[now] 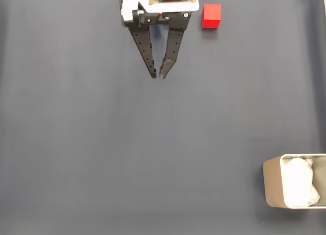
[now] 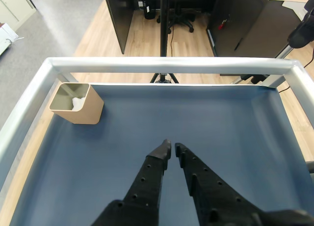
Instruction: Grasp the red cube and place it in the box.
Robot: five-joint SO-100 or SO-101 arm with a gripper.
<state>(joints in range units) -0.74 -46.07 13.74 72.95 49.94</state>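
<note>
Beside gripper (image 1: 158,75) base: red cube (image 1: 211,16), ungrasped | fingertips nearly closed, empty | box (image 1: 272,186) far ahead, awaiting cube

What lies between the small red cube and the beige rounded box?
Nothing: in the fixed view, bare dark blue-grey mat separates the small red cube from the beige rounded box.

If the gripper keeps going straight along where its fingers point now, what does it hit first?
Probably nothing: ahead of the black two-finger gripper lies bare dark blue mat. The small red cube sits beside its base, the beige box with white lining off to the left in the wrist view. Farther on is the metal frame rail; depth unclear.
</note>
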